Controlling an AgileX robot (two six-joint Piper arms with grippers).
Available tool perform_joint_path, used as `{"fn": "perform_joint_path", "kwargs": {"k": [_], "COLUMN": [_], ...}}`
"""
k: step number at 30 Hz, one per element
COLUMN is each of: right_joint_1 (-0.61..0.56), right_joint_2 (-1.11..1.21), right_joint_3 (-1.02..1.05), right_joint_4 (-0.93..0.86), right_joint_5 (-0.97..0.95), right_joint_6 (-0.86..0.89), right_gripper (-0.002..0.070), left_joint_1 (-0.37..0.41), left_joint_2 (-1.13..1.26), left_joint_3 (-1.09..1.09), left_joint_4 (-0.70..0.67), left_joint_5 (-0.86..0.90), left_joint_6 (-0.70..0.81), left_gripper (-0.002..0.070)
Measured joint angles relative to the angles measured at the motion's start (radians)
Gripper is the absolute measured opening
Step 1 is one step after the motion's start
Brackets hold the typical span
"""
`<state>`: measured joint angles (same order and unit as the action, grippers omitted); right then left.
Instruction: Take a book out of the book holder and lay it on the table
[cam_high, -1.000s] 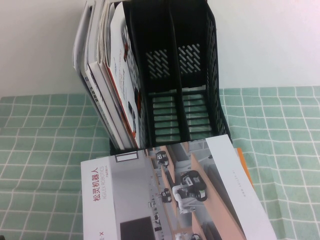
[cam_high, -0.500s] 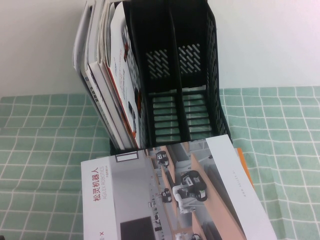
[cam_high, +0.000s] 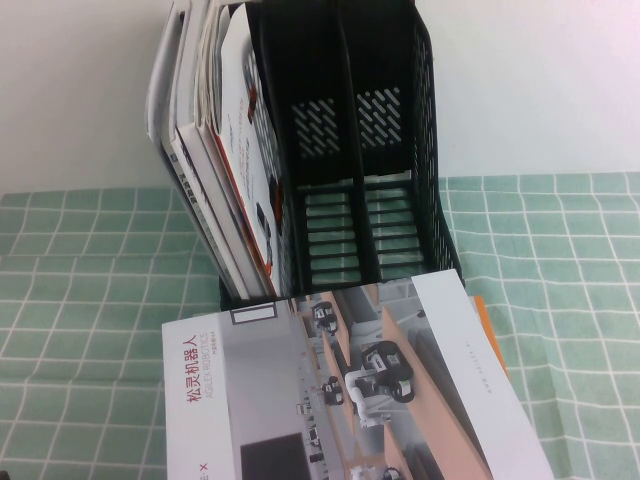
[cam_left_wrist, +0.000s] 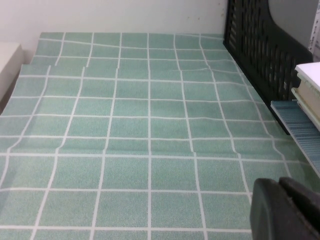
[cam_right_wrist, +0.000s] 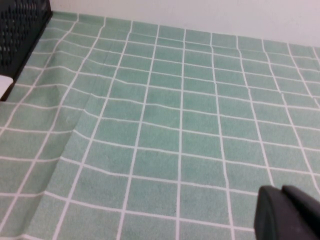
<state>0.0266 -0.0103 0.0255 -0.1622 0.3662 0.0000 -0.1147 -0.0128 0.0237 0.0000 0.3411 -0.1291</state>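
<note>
The book (cam_high: 350, 390), grey-white with a peach photo of robots, lies flat on the table (cam_high: 80, 260) in front of the black book holder (cam_high: 350, 150). The holder's left compartment holds several upright books (cam_high: 225, 170); its other two compartments are empty. Neither gripper shows in the high view. My left gripper (cam_left_wrist: 280, 187) hovers over bare cloth, shut and empty, with the holder (cam_left_wrist: 260, 45) off to one side. My right gripper (cam_right_wrist: 282, 192) is also shut and empty over the cloth, far from the holder's corner (cam_right_wrist: 22, 25).
An orange edge (cam_high: 488, 330) sticks out from under the flat book. A white wall stands behind the holder. In the left wrist view a stack of book edges (cam_left_wrist: 307, 90) lies beside the holder. The cloth has low wrinkles (cam_right_wrist: 85, 115).
</note>
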Motion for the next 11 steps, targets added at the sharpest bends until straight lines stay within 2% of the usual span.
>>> {"fn": "perform_joint_path", "kwargs": {"k": [11], "right_joint_1": [0.000], "right_joint_2": [0.000], "right_joint_3": [0.000], "right_joint_4": [0.000], "right_joint_5": [0.000], "right_joint_6": [0.000], "right_gripper": [-0.0001], "left_joint_1": [0.000], "left_joint_2": [0.000], "left_joint_3": [0.000], "left_joint_4": [0.000], "left_joint_5": [0.000], "left_joint_6": [-0.005], "left_gripper": [-0.0003]}}
